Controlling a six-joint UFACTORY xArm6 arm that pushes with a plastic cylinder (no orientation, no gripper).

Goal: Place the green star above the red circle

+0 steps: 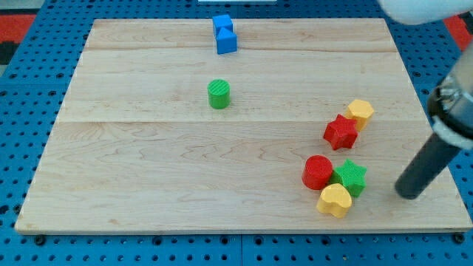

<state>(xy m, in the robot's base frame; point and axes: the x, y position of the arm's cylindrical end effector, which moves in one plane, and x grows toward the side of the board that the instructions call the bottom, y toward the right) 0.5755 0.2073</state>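
So the green star (351, 177) sits touching the red circle (318, 172) on its right, yellow heart (335, 199) jammed just under both. My tip (406, 193) is parked to the star's right, apart. No claw here, just a rod holding nothing.

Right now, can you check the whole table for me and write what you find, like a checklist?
Surface: wooden board, flat.
Job's things: green star touches the red circle on its right side, not above it yet.
Clutter: yellow heart touching both; red star and yellow block together; green cylinder; blue blocks at the view's top.
Grippers: none; my tip sits right of the green star, apart.
Cables: nothing seen.
Surroundings: blue pegboard.
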